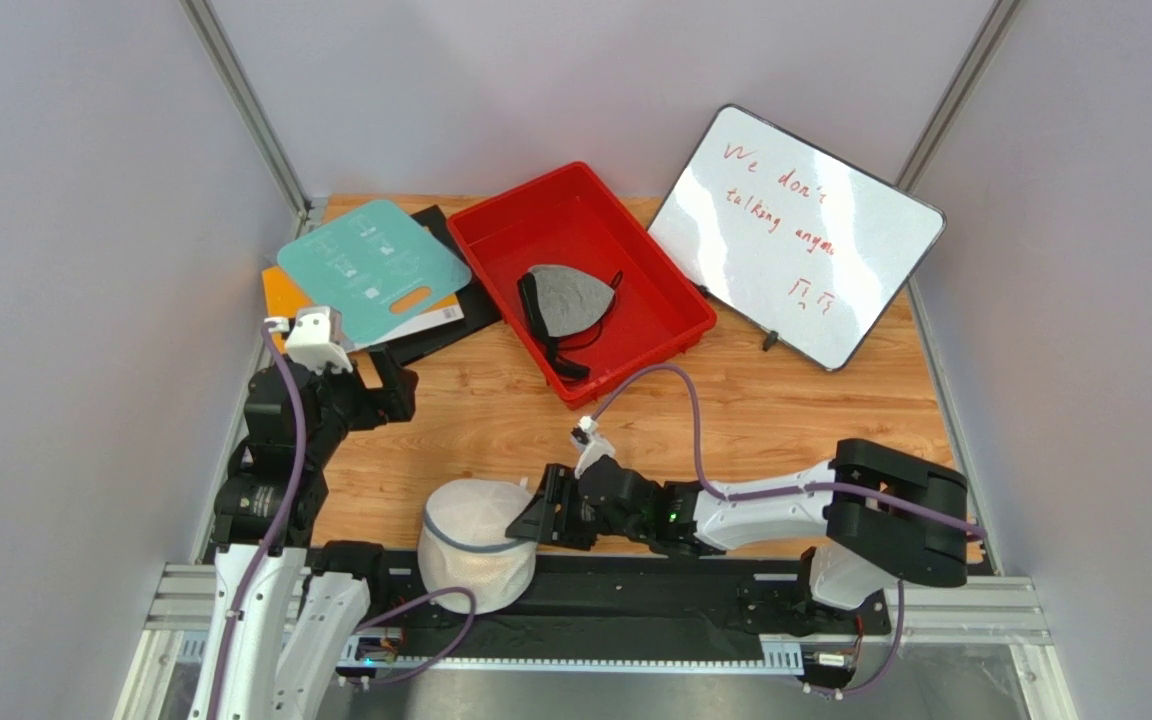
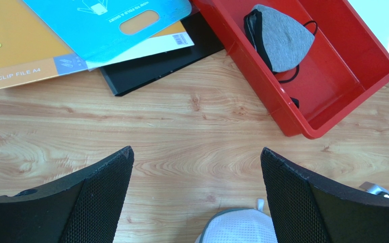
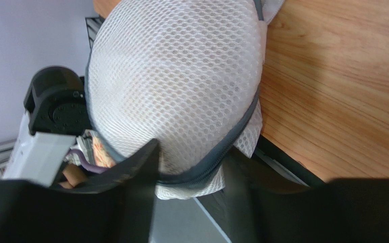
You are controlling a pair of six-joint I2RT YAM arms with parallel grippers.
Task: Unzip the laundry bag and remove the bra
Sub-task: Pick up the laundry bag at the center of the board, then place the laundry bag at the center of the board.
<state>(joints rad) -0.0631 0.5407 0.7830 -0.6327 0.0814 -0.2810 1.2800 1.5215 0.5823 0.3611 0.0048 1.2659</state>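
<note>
- White mesh laundry bag (image 1: 474, 543) sits dome-up at the near edge of the table (image 1: 778, 405), between the two arm bases and partly hanging over the black rail
- grey zip band (image 3: 232, 139) runs round the bag's rim; it looks closed along the stretch in view
- a faint warm tint shows through the mesh, contents can't be made out
- right gripper (image 3: 190, 152) lies low and reaches in from the right, jaws part-way closed with the bag's rim and zip band between them
- both fingers (image 3: 135, 172) sit against the mesh edge; can't tell whether that is a firm pinch or only contact
- left gripper (image 2: 196, 154) hangs above bare wood behind the bag, jaws spread wide, nothing between them
- top of the bag just shows at the bottom edge of the left wrist view, below the gap between the fingers
- red bin (image 1: 597, 225) at the back centre holds a grey bra with black straps (image 1: 567, 300)
- teal sheet (image 1: 372, 270) lies on an orange folder (image 2: 24, 45) and a black folder (image 2: 151, 68), back left, just beside the bin
- whiteboard (image 1: 800, 233) with red writing leans at the back right
</note>
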